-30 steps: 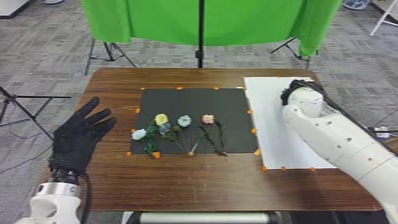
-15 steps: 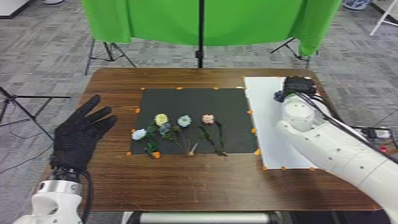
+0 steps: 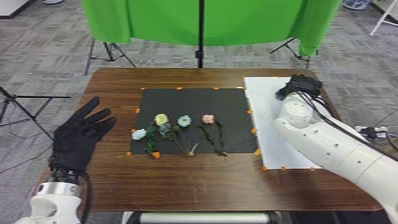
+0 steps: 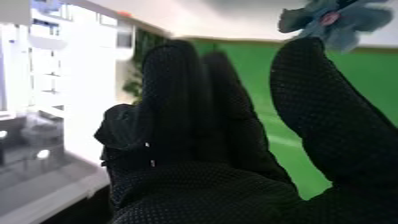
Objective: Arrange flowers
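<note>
Apparently, held the right hand in black woven fabric (image 4: 209,192) over the far end of the long white rectangular sheet (image 3: 271,125), with fingers straight and thumb spread apart from them, clamped on nothing. Saw a grey-blue, soft-petalled flower with a pink centre (image 4: 338,19) right by the thumb tip in the right wrist view; could not tell whether touching. Held the left hand, likewise black-gloved (image 3: 78,137), near the left edge of the brown wooden table (image 3: 178,185), fingers extended, gripping nothing. Found on the square black mat (image 3: 164,100) a whitish-blue blossom (image 3: 139,134), a yellow blossom (image 3: 161,119), a pale blue blossom (image 3: 184,121) and a pink blossom (image 3: 208,119), all with stems towards the near edge.

Risked, most likely, hooking petals with that thumb on lifting away, and so knocking the bloom askew. Risked snagging too, on fetching another from the mat, because of crowded leaves on the left. Ran less danger with the pink one, thanks to wider spacing.
</note>
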